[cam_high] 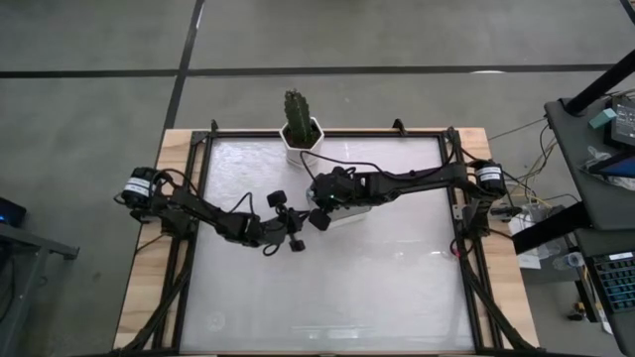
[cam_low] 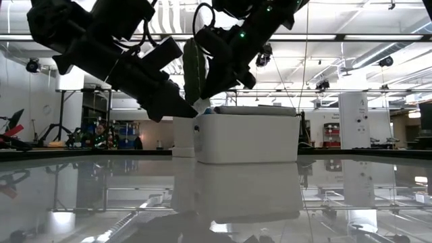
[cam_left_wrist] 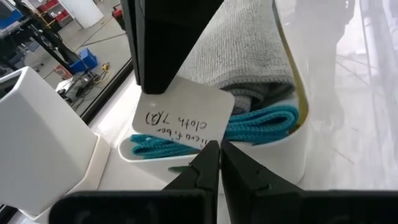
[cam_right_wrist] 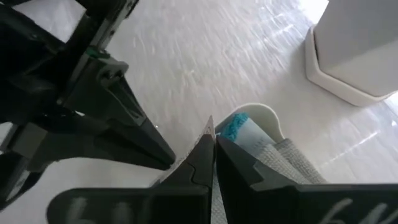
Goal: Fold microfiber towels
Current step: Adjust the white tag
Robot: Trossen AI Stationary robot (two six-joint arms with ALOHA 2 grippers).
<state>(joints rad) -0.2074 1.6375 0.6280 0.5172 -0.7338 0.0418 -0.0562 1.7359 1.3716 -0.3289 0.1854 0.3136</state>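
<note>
A white tray (cam_high: 349, 220) stands at the table's middle and holds folded microfiber towels. A grey towel (cam_left_wrist: 242, 56) lies on top, a bright blue one (cam_left_wrist: 261, 124) beneath it, and a yellow edge (cam_left_wrist: 292, 68) shows along the side. A white handwritten label card (cam_left_wrist: 183, 118) hangs at the tray's left end, in front of the blue towel. My right gripper (cam_right_wrist: 214, 142) is shut above that end. My left gripper (cam_left_wrist: 219, 152) is shut, its tips low before the same end of the tray (cam_low: 246, 138). My right gripper pinches the label card's upper edge (cam_left_wrist: 168, 93) between its two fingers (cam_left_wrist: 161, 50). They slant down from above. The card hangs tilted below them, over the tray's left end. My left gripper's shut tips stand at the tray's left end wall (cam_left_wrist: 155, 163); I cannot tell if they touch it.
A cactus in a white pot (cam_high: 301, 134) stands at the far edge, just behind the tray's left end, and is close in both wrist views (cam_right_wrist: 354, 50). The glossy table top (cam_high: 327, 297) stretches toward the near edge. A dark frame (cam_high: 461, 248) rims the table.
</note>
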